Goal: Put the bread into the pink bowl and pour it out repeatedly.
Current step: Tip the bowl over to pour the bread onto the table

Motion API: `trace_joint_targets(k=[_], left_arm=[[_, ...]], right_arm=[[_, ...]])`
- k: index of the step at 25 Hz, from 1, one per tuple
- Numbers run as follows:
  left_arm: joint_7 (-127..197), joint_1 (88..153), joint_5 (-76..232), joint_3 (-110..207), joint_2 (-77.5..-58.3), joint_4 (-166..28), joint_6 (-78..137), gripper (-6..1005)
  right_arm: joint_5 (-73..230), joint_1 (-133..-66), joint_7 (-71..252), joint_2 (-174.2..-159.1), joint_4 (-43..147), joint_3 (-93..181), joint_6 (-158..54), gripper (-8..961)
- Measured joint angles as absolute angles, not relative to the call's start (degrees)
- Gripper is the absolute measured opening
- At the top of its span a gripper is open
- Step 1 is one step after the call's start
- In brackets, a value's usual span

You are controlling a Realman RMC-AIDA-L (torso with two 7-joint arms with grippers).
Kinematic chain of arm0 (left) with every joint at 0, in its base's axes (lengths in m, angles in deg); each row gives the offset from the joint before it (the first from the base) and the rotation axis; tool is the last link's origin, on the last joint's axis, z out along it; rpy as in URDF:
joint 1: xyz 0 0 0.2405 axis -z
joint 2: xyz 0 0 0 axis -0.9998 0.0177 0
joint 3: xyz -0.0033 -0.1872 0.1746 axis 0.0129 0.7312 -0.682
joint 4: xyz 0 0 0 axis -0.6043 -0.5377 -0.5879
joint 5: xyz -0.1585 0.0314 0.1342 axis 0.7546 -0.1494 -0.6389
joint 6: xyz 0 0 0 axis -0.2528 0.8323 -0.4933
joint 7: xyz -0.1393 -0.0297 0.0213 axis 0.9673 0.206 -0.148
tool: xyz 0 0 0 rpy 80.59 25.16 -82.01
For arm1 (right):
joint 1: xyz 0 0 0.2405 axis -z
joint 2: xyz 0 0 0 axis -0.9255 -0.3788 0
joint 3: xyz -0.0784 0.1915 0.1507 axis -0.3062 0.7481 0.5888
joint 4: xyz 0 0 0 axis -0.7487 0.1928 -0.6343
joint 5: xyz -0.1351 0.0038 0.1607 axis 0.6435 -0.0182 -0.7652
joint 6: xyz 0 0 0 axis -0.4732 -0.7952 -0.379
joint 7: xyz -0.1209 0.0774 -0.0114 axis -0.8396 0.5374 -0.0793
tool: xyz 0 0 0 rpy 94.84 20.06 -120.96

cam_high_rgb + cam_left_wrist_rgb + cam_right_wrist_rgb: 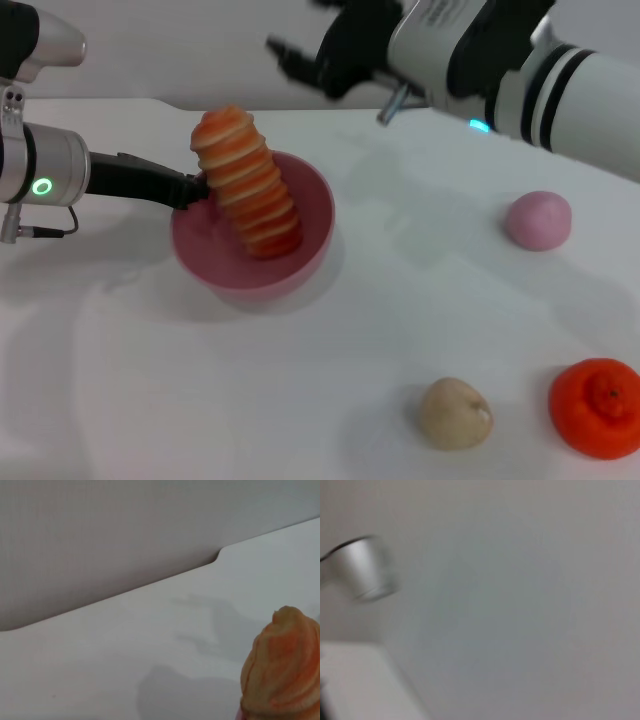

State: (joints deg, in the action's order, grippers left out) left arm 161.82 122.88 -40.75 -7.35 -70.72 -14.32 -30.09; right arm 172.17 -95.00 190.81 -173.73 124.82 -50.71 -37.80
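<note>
Left tool [197, 188] level at pink bowl [310, 250] rim

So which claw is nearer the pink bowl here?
Left. The left claw is at the pink bowl's rim beside the bread; the right claw is raised above and behind it.

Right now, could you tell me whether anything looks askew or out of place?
The bread stands on end in the pink bowl, leaning and sticking out above the rim rather than lying inside. The left end effector is at the bowl's rim beside it.
</note>
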Motion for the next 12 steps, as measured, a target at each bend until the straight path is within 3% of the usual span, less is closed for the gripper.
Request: trace_joint_targets(k=[12], left_arm=[[161.8, 123.2, -40.2, -9.6, -70.84, -15.1, -28.0, 63]], right_arm=[[163.2, -92.8, 198.4, -173.57, 122.7, -53.2, -68.0, 626]])
